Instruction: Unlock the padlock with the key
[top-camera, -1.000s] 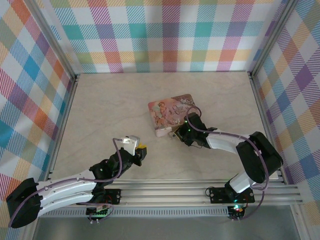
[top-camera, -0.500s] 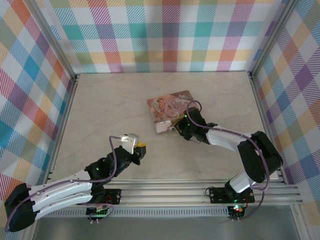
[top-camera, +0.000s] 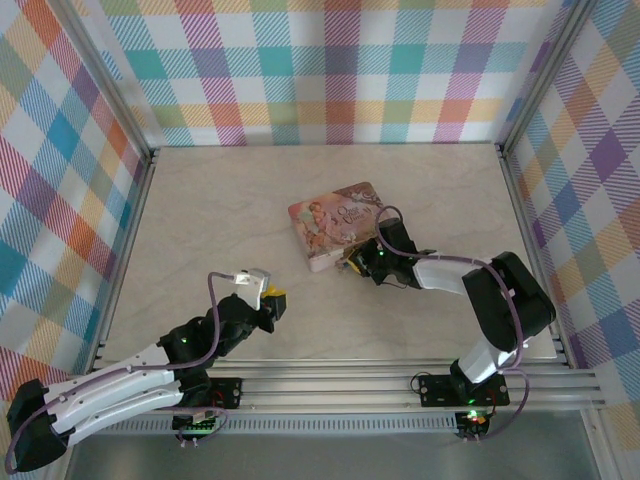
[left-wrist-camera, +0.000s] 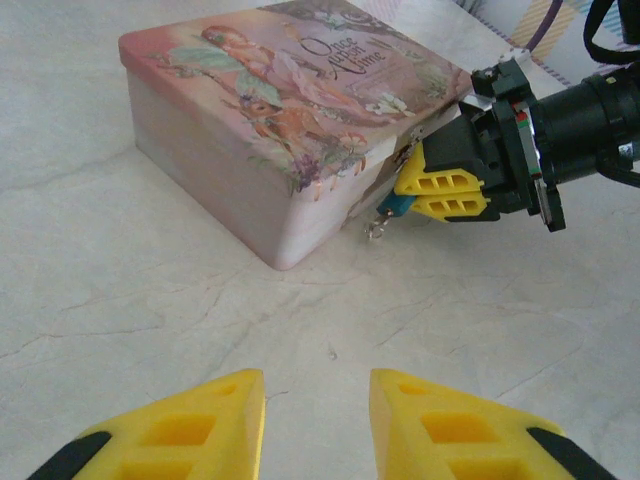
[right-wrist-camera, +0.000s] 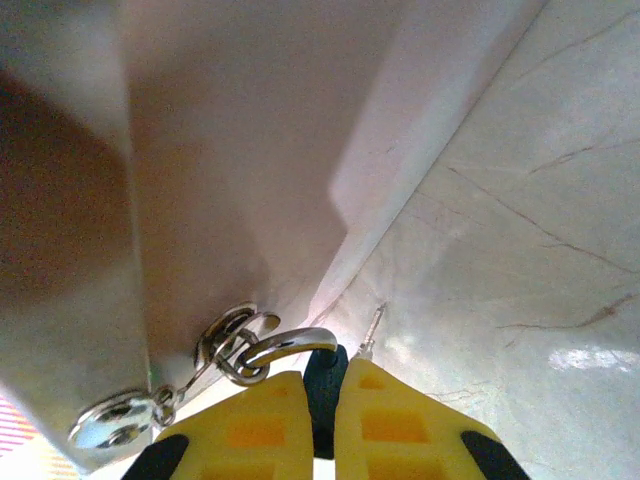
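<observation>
The right gripper (top-camera: 358, 263), pinching the padlock (left-wrist-camera: 394, 206), has pushed the tin (top-camera: 333, 224) toward the upper left. The left gripper (left-wrist-camera: 316, 418) is spread and empty, so unlocking hasn't begun.

Left arm: lies low and extended from its base at 7 o'clock of the top view, forearm running toward 2 o'clock. Left gripper (top-camera: 277, 298) points the same way. Its yellow fingers (left-wrist-camera: 190, 430) stand parted with a clear gap between them.

Right arm: base at 5 o'clock, elbow folded up at about 4 o'clock, forearm laid out toward 10 o'clock. Right gripper (top-camera: 351, 263) sits low at the forearm's end, fingers (right-wrist-camera: 250, 425) pinched nearly together on the padlock (right-wrist-camera: 322, 372).
</observation>
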